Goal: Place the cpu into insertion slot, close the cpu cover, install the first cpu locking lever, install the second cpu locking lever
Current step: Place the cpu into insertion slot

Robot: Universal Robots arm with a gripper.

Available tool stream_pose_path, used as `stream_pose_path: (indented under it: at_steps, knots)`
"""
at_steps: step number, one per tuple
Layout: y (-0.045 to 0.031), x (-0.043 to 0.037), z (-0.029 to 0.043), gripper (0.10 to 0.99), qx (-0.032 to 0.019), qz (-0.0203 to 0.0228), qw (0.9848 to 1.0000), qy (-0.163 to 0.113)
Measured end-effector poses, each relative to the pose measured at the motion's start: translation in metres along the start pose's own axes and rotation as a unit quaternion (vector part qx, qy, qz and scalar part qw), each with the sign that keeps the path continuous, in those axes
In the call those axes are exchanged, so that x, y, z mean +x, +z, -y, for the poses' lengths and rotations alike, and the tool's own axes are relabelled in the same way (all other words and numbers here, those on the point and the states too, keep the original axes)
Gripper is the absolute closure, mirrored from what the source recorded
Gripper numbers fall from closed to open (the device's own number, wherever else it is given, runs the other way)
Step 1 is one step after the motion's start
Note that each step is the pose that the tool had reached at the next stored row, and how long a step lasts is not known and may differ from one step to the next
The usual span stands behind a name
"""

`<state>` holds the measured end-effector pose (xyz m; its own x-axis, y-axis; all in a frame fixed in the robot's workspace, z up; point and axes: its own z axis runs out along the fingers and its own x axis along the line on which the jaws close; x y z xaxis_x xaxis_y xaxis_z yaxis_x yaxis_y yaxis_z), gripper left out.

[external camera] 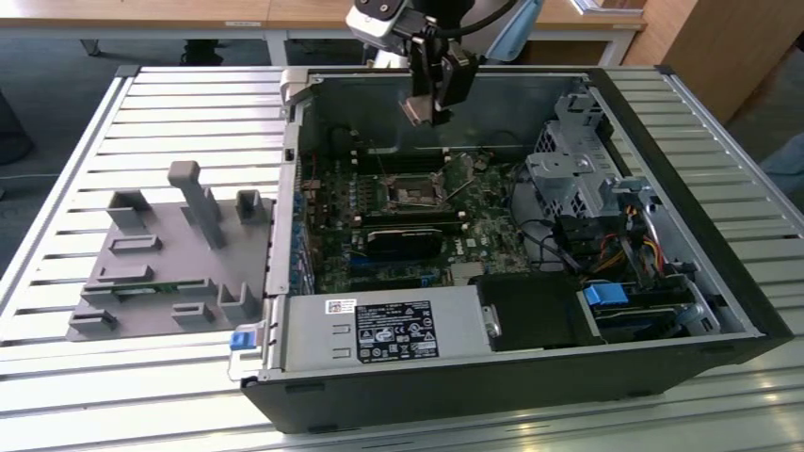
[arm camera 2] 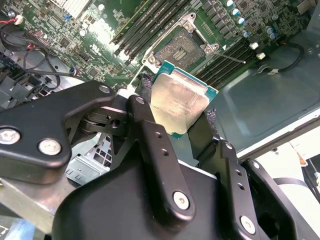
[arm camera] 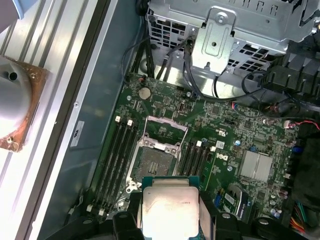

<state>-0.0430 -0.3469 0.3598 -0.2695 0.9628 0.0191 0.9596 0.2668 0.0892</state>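
The end effector (external camera: 425,111) hangs over the open computer case (external camera: 503,395), which lies on the slatted worktop (external camera: 151,104). It is above the rear part of the green circuit board (arm camera: 225,125). Its two black fingers (arm camera 2: 145,125) are closed against opposite edges of the cpu (arm camera 2: 181,97), which is held clear of the board with its silvery top showing in both wrist views. The gripped edges are hidden behind the finger pads, and the first wrist view cuts off the chip's near edge. The insertion slot (arm camera: 152,162) lies below the chip and apart from it, with its dark centre exposed. The cpu cover (arm camera: 167,145) appears to be swung back from the slot on the side away from the fingers, though its angle is hard to judge. The long black memory slots (arm camera: 117,160) flank the socket on both sides. In the exterior view the socket is small and its locking levers can be made out as thin raised rods. A grey fixture (external camera: 164,254) sits on the worktop at the exterior view's left, beside the case.
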Motion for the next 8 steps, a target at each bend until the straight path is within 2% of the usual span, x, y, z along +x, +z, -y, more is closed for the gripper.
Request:
stream_pose_path:
  at_steps: [8]
  knots:
    - [0.0031, -0.0001, 0.0003, 0.545, -0.0001, 0.0003, 1.0000, 0.000]
